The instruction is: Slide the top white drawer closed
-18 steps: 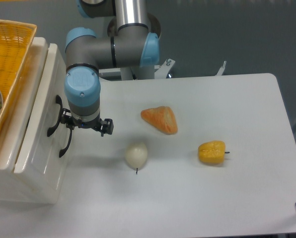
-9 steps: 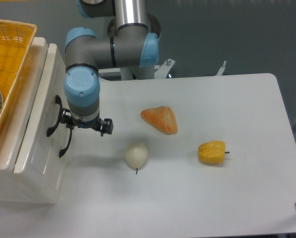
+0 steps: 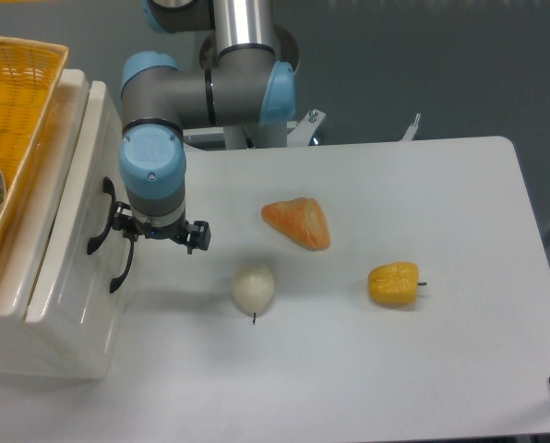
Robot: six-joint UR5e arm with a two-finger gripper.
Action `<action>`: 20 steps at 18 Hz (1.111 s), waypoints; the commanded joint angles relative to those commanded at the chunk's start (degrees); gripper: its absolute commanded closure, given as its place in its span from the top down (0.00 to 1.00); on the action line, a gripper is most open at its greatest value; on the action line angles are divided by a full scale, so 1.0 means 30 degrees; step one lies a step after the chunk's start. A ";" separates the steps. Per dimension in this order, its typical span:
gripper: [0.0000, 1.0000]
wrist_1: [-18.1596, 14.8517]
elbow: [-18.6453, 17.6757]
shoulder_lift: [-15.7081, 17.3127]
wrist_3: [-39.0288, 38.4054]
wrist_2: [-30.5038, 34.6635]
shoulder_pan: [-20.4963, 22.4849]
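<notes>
Fixed camera, looking down on the table (image 3: 423,369). White cabinet (image 3: 49,323) at the left edge, basket (image 3: 12,111) on top of it. Top drawer (image 3: 77,175) is the upper of the two fronts facing right, black curved handle (image 3: 100,217) on it; lower drawer's handle (image 3: 123,268) sits just nearer. From this angle I can't tell how far out the top drawer stands.

Arm comes in from the far side, wrist pointing down. Gripper (image 3: 155,231) hangs just right of the drawer fronts, level with the two handles. Its left side is close against the handles; contact can't be judged. The wrist body covers the fingers from above, so whether they are wide or narrow can't be told. Nothing seen held.

On the table to the right: a white onion-like piece (image 3: 254,289) near the gripper, an orange wedge (image 3: 298,223) farther back, a yellow pepper (image 3: 394,283) further right. All three well apart from each other.
</notes>
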 joint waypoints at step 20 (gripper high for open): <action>1.00 -0.0029 0.0059 0.0146 -0.0234 0.0000 -0.0322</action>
